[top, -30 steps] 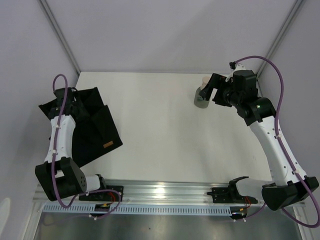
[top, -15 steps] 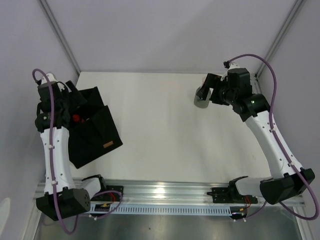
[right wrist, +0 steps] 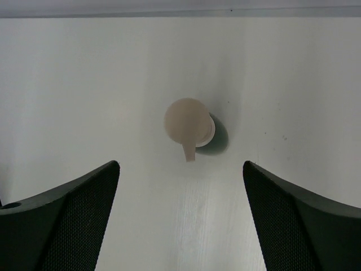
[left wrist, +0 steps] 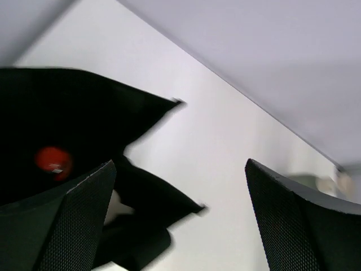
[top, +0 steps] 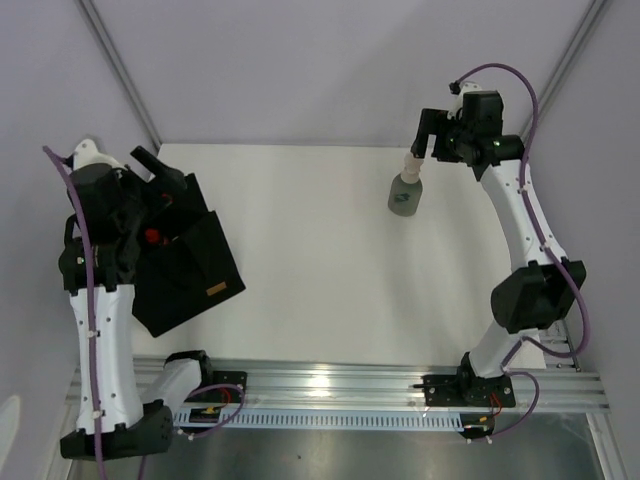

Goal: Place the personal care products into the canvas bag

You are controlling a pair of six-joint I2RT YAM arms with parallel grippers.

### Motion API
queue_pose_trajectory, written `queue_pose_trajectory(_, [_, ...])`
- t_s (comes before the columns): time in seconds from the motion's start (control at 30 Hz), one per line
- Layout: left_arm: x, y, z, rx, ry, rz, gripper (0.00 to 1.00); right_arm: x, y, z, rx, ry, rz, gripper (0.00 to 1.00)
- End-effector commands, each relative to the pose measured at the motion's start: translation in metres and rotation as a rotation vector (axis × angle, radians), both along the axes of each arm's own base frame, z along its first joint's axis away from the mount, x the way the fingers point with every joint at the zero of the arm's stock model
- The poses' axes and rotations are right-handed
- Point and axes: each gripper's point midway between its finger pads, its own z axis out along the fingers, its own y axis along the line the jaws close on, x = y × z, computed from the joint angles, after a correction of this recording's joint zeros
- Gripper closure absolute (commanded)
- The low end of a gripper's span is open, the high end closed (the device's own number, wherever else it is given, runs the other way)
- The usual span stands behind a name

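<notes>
The canvas bag (top: 195,262) lies floppy and black at the table's left edge, its tan label (top: 213,291) facing up. A red bottle (top: 152,237) rests inside its mouth and shows as a red spot (left wrist: 52,160) in the left wrist view. My left gripper (top: 160,172) hangs open and empty above the bag's far end. A grey bottle with a pale pump cap (top: 405,192) stands upright at the back right. My right gripper (top: 428,140) hovers open above and just behind it, looking at a slant down on the cap (right wrist: 188,121), not touching it.
The white table (top: 320,270) ends at grey walls behind and on both sides. A metal rail (top: 340,385) with the arm bases runs along the near edge. The bag's loose corner (left wrist: 169,104) spreads onto the table.
My left gripper opened, let go of the red bottle in the bag and rose clear. My right gripper moved slightly down and back from the grey bottle, opening a little wider.
</notes>
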Motion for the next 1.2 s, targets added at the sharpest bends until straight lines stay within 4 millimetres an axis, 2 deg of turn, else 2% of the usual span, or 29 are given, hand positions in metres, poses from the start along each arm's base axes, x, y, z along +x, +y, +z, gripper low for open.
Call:
queue_pose_trajectory(0.0, [-0.010, -0.043, 0.010, -0.090, -0.048, -0.071, 0.01, 0.022, 0.009, -0.005, -0.036, -0.003, 0.056, 0.05])
queue_pose_trajectory(0.03, [-0.012, -0.052, 0.010, -0.089, -0.042, -0.100, 0.01, 0.028, 0.011, 0.001, -0.039, -0.021, 0.060, 0.04])
queue_pose_trajectory(0.07, [-0.014, -0.056, 0.012, -0.087, -0.047, -0.119, 0.01, 0.032, 0.011, -0.001, -0.058, -0.015, 0.052, 0.04])
queue_pose_trajectory(0.1, [-0.016, -0.059, 0.012, -0.085, -0.039, -0.131, 0.01, 0.042, 0.012, -0.016, -0.077, 0.013, 0.049, 0.03])
queue_pose_trajectory(0.17, [-0.024, -0.060, 0.015, -0.076, -0.024, -0.140, 0.01, 0.053, 0.004, -0.015, -0.111, 0.013, 0.013, 0.02])
queue_pose_trajectory(0.2, [-0.028, -0.061, 0.015, -0.062, -0.022, -0.147, 0.01, 0.061, 0.000, -0.033, -0.124, 0.051, -0.005, 0.01])
queue_pose_trajectory(0.27, [-0.033, -0.061, 0.016, -0.052, -0.028, -0.160, 0.01, 0.066, -0.007, -0.040, -0.127, 0.074, -0.036, 0.01])
queue_pose_trajectory(0.33, [-0.039, -0.067, 0.015, -0.052, -0.037, -0.203, 0.01, 0.070, -0.006, -0.054, -0.141, 0.098, -0.029, 0.03])
queue_pose_trajectory(0.43, [-0.052, -0.073, 0.012, -0.069, -0.034, -0.234, 0.01, 0.071, -0.003, -0.063, -0.161, 0.107, -0.008, 0.05])
queue_pose_trajectory(0.5, [-0.060, -0.074, 0.007, -0.091, -0.020, -0.229, 0.01, 0.074, -0.009, -0.065, -0.177, 0.106, -0.034, 0.07])
queue_pose_trajectory(0.57, [-0.070, -0.082, 0.004, -0.110, -0.038, -0.274, 0.01, 0.076, 0.001, -0.067, -0.181, 0.104, -0.013, 0.08])
queue_pose_trajectory(0.63, [-0.073, -0.087, -0.014, -0.118, 0.010, -0.298, 0.01, 0.077, 0.005, -0.070, -0.204, 0.106, -0.008, 0.09])
queue_pose_trajectory(0.67, [-0.076, -0.088, -0.018, -0.118, 0.026, -0.304, 0.01, 0.076, 0.014, -0.077, -0.216, 0.121, 0.008, 0.10])
queue_pose_trajectory(0.73, [-0.082, -0.090, -0.024, -0.117, 0.054, -0.320, 0.01, 0.074, 0.019, -0.084, -0.229, 0.141, 0.012, 0.13])
queue_pose_trajectory(0.8, [-0.088, -0.092, -0.021, -0.110, 0.035, -0.338, 0.01, 0.070, 0.025, -0.091, -0.253, 0.156, 0.016, 0.18])
queue_pose_trajectory(0.97, [-0.096, -0.090, -0.011, -0.078, 0.014, -0.344, 0.01, 0.063, 0.025, -0.099, -0.278, 0.183, 0.006, 0.20])
queue_pose_trajectory(1.07, [-0.097, -0.093, -0.005, -0.072, 0.003, -0.360, 0.01, 0.060, 0.026, -0.093, -0.279, 0.174, 0.003, 0.27])
queue_pose_trajectory(1.13, [-0.097, -0.095, -0.004, -0.075, -0.002, -0.373, 0.01, 0.057, 0.027, -0.089, -0.294, 0.172, 0.010, 0.40])
queue_pose_trajectory(1.17, [-0.096, -0.097, -0.003, -0.077, -0.004, -0.379, 0.01, 0.056, 0.028, -0.089, -0.304, 0.171, 0.013, 0.50])
